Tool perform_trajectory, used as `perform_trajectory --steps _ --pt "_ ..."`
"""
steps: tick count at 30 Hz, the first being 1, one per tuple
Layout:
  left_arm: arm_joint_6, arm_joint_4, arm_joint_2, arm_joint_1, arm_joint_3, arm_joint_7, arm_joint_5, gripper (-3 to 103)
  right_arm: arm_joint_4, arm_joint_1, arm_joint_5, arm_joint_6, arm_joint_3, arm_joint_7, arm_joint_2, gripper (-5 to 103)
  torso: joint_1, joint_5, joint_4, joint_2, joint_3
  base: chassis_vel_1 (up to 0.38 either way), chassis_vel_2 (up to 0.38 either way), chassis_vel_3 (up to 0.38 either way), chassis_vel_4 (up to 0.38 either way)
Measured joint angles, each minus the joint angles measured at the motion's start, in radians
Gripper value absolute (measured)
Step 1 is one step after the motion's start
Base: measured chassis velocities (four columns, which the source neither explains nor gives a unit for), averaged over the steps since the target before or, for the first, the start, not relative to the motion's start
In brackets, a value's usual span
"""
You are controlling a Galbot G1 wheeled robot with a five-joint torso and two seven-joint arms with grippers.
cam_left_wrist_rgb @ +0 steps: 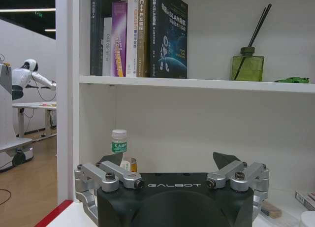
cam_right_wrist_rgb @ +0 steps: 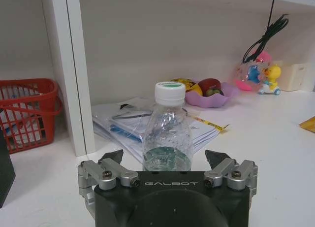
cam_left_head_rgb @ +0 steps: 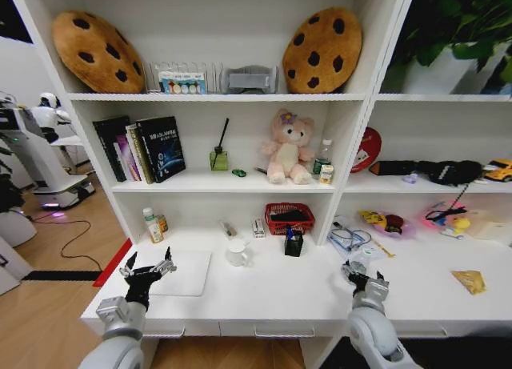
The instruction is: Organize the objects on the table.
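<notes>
Hovering over the near left part of the table (cam_left_head_rgb: 264, 293), the left gripper (cam_left_head_rgb: 148, 270) has its fingers spread wide with nothing between them. It hangs just above the near left corner of the thin silver laptop (cam_left_head_rgb: 186, 273), which lies flat and closed on the white top. In the left wrist view the same gripper (cam_left_wrist_rgb: 170, 160) points toward the back wall under the shelf, where a small bottle with a white cap (cam_left_wrist_rgb: 118, 147) stands in the far left corner. Farther right on the table are a white cup (cam_left_head_rgb: 237, 253), a black pen holder (cam_left_head_rgb: 294, 242) and, behind it, a red basket (cam_left_head_rgb: 290, 218).

On the right side, the right gripper (cam_left_head_rgb: 362, 276) is low over the table near the front edge, and its fingers are also apart. In the right wrist view a clear water bottle (cam_right_wrist_rgb: 168, 133) with a white cap stands upright between the open fingers of this gripper (cam_right_wrist_rgb: 167, 157); I cannot tell if they touch it. Behind the bottle lie some papers (cam_right_wrist_rgb: 147, 126). The small yellow packet (cam_left_head_rgb: 470, 281) lies far to the right on the table, well apart from both grippers.
</notes>
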Motion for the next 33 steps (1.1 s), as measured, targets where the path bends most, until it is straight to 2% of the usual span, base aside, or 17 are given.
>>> perform_trajectory --steps 5,10,11,13,14,17,19,21,22,24,25,27,28,30,31,32,33 --pt "0.0 0.0 0.0 0.0 0.0 0.0 0.0 100 -0.057 0.033 0.007 -0.004 0.001 -0.034 -0.008 93 0.0 0.0001 0.0001 0.0 0.0 0.0 0.0 0.0 0.0" --pt "0.0 0.0 0.0 0.0 0.0 0.0 0.0 100 -0.088 0.047 0.007 -0.002 0.015 -0.05 -0.022 71 0.0 0.0 0.0 0.0 0.0 0.0 0.0 0.0 0.0" --pt "0.0 0.0 0.0 0.0 0.0 0.0 0.0 100 -0.088 0.047 0.007 -0.002 0.015 -0.05 -0.022 71 0.0 0.0 0.0 0.0 0.0 0.0 0.0 0.0 0.0" --pt "0.0 0.0 0.0 0.0 0.0 0.0 0.0 100 -0.094 0.047 0.007 0.002 0.022 -0.055 -0.029 61 0.0 0.0001 0.0 0.0 0.0 0.0 0.0 0.0 0.0" --pt "0.0 0.0 0.0 0.0 0.0 0.0 0.0 100 -0.094 0.047 0.007 0.002 0.022 -0.055 -0.029 61 0.0 0.0001 0.0 0.0 0.0 0.0 0.0 0.0 0.0" --pt "0.0 0.0 0.0 0.0 0.0 0.0 0.0 100 -0.081 0.037 0.009 0.003 0.029 -0.068 -0.035 44 0.0 0.0001 0.0 0.0 0.0 0.0 0.0 0.0 0.0" --pt "0.0 0.0 0.0 0.0 0.0 0.0 0.0 100 -0.073 0.031 0.01 0.0 0.035 -0.084 -0.037 44 0.0 0.0 0.0001 0.0 0.0 0.0 0.0 0.0 0.0" --pt "0.0 0.0 0.0 0.0 0.0 0.0 0.0 100 -0.028 -0.001 -0.001 0.008 0.073 -0.214 -0.065 33 0.0 0.0005 0.0 0.0 0.0 0.0 0.0 0.0 0.0" --pt "0.0 0.0 0.0 0.0 0.0 0.0 0.0 100 -0.028 -0.001 -0.001 0.008 0.073 -0.214 -0.065 33 0.0 0.0005 0.0 0.0 0.0 0.0 0.0 0.0 0.0" --pt "0.0 0.0 0.0 0.0 0.0 0.0 0.0 100 0.084 -0.048 -0.011 0.016 0.145 -0.435 -0.106 30 0.0 -0.0001 -0.0001 0.0 0.0 0.0 0.0 0.0 0.0" --pt "0.0 0.0 0.0 0.0 0.0 0.0 0.0 100 0.084 -0.048 -0.011 0.016 0.145 -0.435 -0.106 30 0.0 -0.0001 -0.0001 0.0 0.0 0.0 0.0 0.0 0.0" --pt "0.0 0.0 0.0 0.0 0.0 0.0 0.0 100 0.231 -0.091 0.011 -0.046 0.217 -0.534 -0.119 25 0.0 -0.0005 0.0005 0.0 0.0 0.0 0.0 0.0 0.0" --pt "0.0 0.0 0.0 0.0 0.0 0.0 0.0 100 0.231 -0.091 0.011 -0.046 0.217 -0.534 -0.119 25 0.0 -0.0005 0.0005 0.0 0.0 0.0 0.0 0.0 0.0" --pt "0.0 0.0 0.0 0.0 0.0 0.0 0.0 100 0.295 -0.136 0.032 -0.081 0.273 -0.592 -0.116 25 0.0 -0.0001 0.0005 0.0 0.0 0.0 0.0 0.0 0.0" --pt "0.0 0.0 0.0 0.0 0.0 0.0 0.0 100 0.332 -0.177 0.04 -0.093 0.32 -0.646 -0.107 25 0.0 -0.0003 0.0007 0.0 0.0 0.0 0.0 0.0 0.0" --pt "0.0 0.0 0.0 0.0 0.0 0.0 0.0 100 0.388 -0.27 0.038 -0.107 0.413 -0.753 -0.065 25 0.0 -0.0005 -0.0001 0.0 0.0 0.0 0.0 0.0 0.0" --pt "0.0 0.0 0.0 0.0 0.0 0.0 0.0 100 0.388 -0.27 0.038 -0.107 0.413 -0.753 -0.065 25 0.0 -0.0005 -0.0001 0.0 0.0 0.0 0.0 0.0 0.0"
